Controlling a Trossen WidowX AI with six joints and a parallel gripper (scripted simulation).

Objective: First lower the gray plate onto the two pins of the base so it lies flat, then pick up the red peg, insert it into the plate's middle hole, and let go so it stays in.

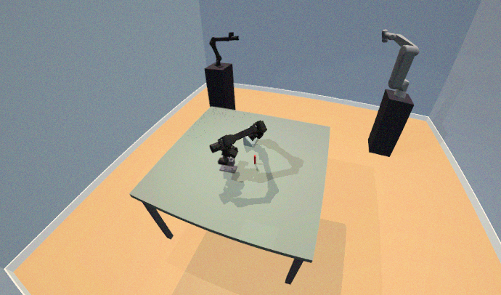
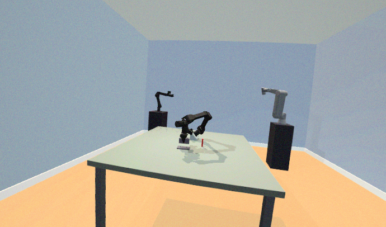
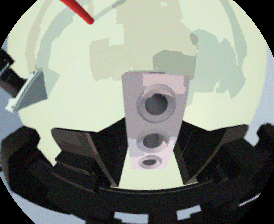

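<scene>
My gripper (image 1: 226, 161) (image 2: 183, 139) (image 3: 148, 117) is shut on the gray plate (image 1: 231, 160) (image 2: 186, 141) (image 3: 132, 90), with a finger on each side of it. Three holes show in the plate in the wrist view. The plate hangs a little above the base (image 1: 228, 168) (image 2: 183, 148), and a gap shows between them in the exterior view. The base lies on the table; the plate hides it in the wrist view. The red peg (image 1: 254, 159) (image 2: 202, 142) (image 3: 78, 11) stands upright on the table, to the right of the base in the top and exterior views.
The table (image 1: 207, 203) (image 2: 147, 161) carries a light mount (image 1: 250, 142) (image 3: 32, 92) at the foot of my arm, behind the peg. A black arm (image 1: 214, 47) (image 2: 159, 99) and a gray arm (image 1: 402, 66) (image 2: 279, 102) stand on dark pedestals beyond the table.
</scene>
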